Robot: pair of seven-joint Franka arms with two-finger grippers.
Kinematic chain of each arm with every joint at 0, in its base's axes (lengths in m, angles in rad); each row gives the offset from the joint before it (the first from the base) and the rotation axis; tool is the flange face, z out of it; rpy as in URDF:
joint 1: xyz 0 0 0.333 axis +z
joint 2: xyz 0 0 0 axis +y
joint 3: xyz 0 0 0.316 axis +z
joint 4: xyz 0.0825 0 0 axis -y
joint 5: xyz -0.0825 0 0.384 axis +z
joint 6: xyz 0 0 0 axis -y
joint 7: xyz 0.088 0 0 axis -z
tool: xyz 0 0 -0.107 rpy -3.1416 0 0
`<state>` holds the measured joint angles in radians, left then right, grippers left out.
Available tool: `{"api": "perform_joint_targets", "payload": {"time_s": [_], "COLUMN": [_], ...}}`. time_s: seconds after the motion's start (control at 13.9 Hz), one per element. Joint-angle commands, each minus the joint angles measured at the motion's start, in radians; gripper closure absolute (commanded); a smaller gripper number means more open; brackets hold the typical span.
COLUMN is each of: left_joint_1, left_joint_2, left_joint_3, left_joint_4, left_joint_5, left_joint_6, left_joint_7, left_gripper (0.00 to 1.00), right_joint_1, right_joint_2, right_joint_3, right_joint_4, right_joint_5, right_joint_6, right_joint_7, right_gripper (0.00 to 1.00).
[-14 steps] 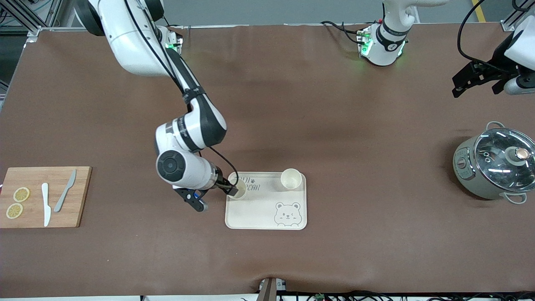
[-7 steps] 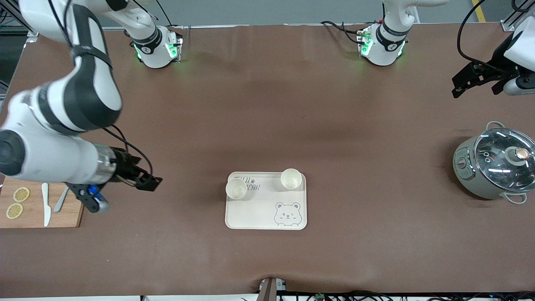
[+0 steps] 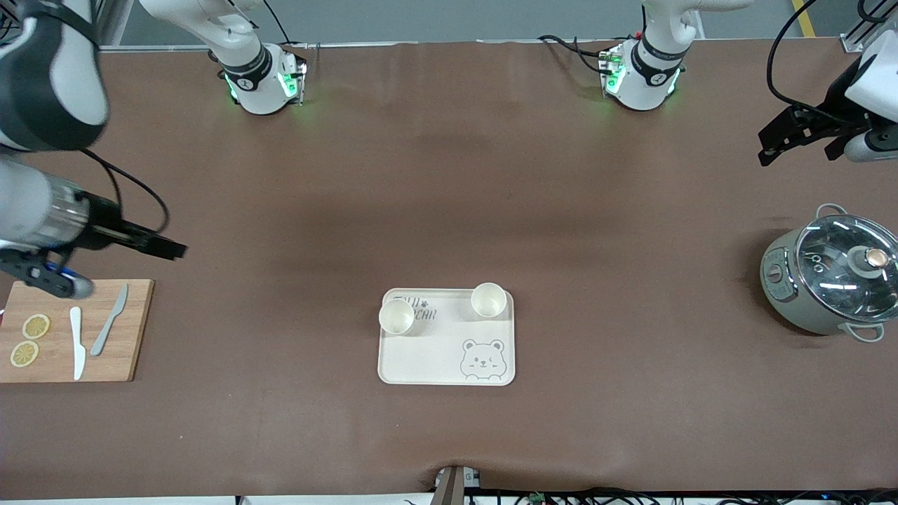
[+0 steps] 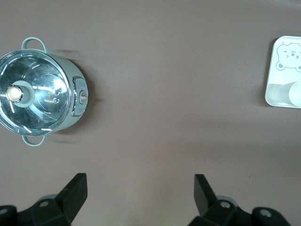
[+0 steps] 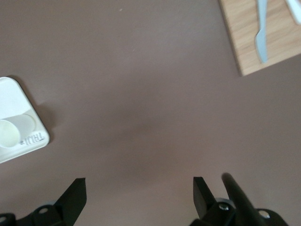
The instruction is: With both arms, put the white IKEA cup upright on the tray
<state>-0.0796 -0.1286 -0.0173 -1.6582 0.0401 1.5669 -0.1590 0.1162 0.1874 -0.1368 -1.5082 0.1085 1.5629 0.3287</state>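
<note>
Two white cups stand upright on the cream bear tray [image 3: 435, 358]: one cup [image 3: 396, 316] at the corner toward the right arm's end, the other cup [image 3: 489, 299] at the corner toward the left arm's end. My right gripper [image 3: 165, 247] is open and empty, up over bare table near the cutting board. My left gripper [image 3: 772, 144] is open and empty, up over the table near the pot. The right wrist view shows the tray's corner [image 5: 28, 136] with a cup [image 5: 9, 133]. The left wrist view shows the tray's edge [image 4: 277, 80].
A wooden cutting board [image 3: 133, 330] with two knives [image 3: 77, 344] and lemon slices [image 3: 35, 326] lies at the right arm's end. A grey pot with a glass lid [image 3: 831, 277] stands at the left arm's end; it also shows in the left wrist view [image 4: 37, 92].
My right gripper let go of the cup on the tray and drew back up toward the cutting board's end of the table. The left arm has not moved.
</note>
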Motion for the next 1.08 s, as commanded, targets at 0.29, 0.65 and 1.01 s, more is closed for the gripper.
{"api": "perform_joint_targets", "payload": {"time_s": [0.29, 0.65, 1.01], "left_joint_1": [0.011, 0.011, 0.009], "left_joint_2": [-0.009, -0.008, -0.011], "left_joint_3": [-0.007, -0.004, -0.004], "left_joint_4": [-0.011, -0.012, -0.002], "left_joint_5": [-0.009, -0.011, -0.009], "left_joint_6": [0.008, 0.005, -0.010], "left_joint_7": [-0.002, -0.004, -0.004], "left_gripper": [0.00, 0.00, 0.00], "right_joint_1": [-0.092, -0.030, -0.049], "right_joint_2": [-0.264, -0.226, -0.201], "right_joint_3": [0.023, 0.031, 0.023], "right_joint_4": [-0.151, -0.030, -0.021], "right_joint_5": [-0.079, -0.148, -0.240], "right_joint_6": [-0.050, -0.121, -0.069], "right_joint_7": [-0.207, -0.212, -0.234], "right_gripper": [0.00, 0.00, 0.00]}}
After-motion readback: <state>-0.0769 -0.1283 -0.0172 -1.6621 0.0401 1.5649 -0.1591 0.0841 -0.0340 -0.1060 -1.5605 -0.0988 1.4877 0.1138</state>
